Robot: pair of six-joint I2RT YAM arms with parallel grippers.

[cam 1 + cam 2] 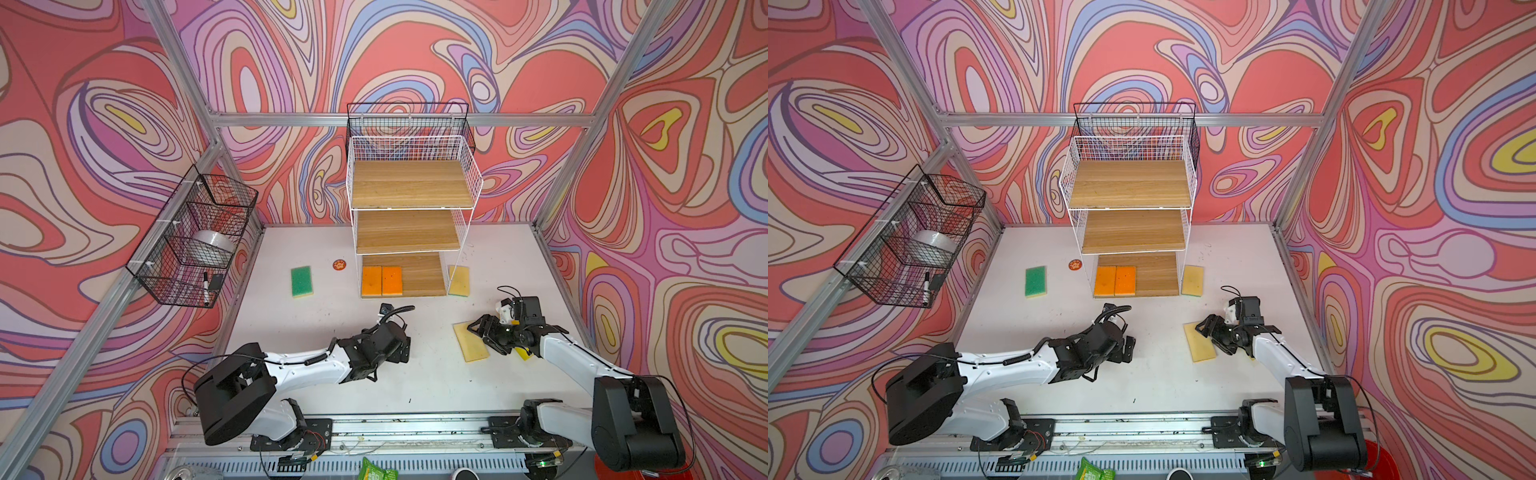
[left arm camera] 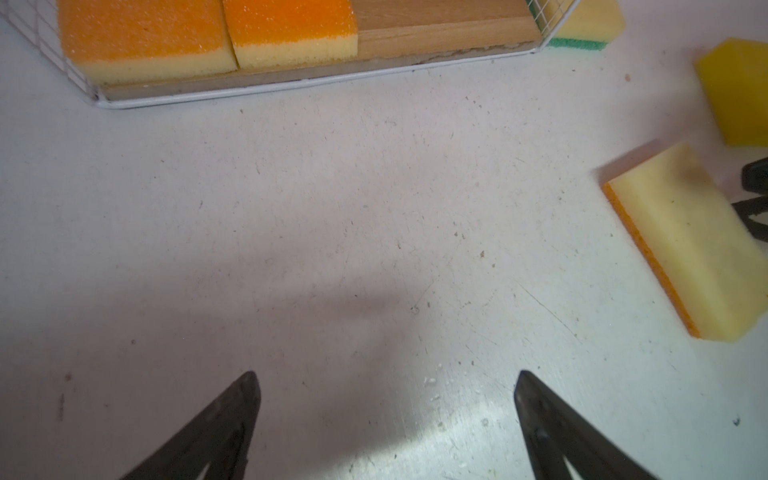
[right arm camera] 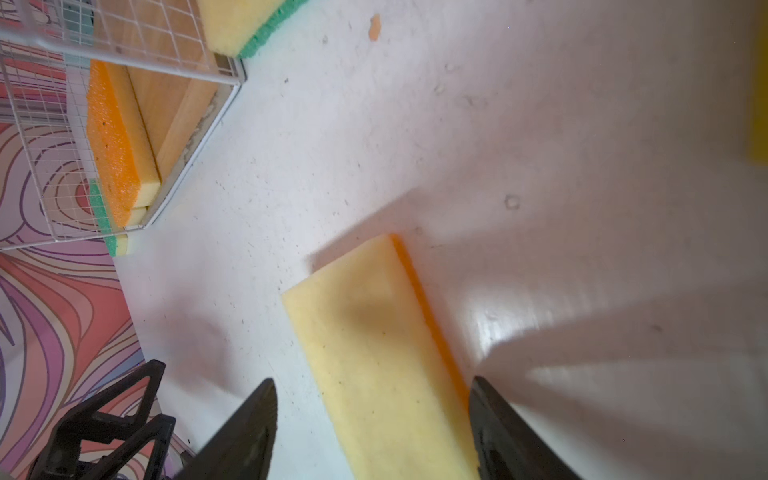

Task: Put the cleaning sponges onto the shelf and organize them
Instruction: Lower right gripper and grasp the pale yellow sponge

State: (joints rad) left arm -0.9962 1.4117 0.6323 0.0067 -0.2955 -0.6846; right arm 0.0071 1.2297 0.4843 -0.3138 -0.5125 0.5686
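The white wire shelf [image 1: 411,185] stands at the back of the table, with two orange sponges [image 1: 371,281] [image 1: 392,281] side by side on its bottom board. A green sponge [image 1: 301,281] lies on the table left of it. Another lies pale side up [image 1: 459,280] against its right side. My right gripper [image 3: 372,386] is open, its jaws straddling a third orange sponge [image 3: 374,353] that lies pale side up. A bright yellow sponge [image 1: 523,353] peeks out under that arm. My left gripper [image 2: 384,374] is open over bare table in front of the shelf.
A small round orange disc [image 1: 339,264] lies left of the shelf's foot. Black wire baskets [image 1: 195,232] hang on the left wall, holding a tape roll and a marker. Another black basket [image 1: 407,120] hangs behind the shelf top. The upper two boards are bare.
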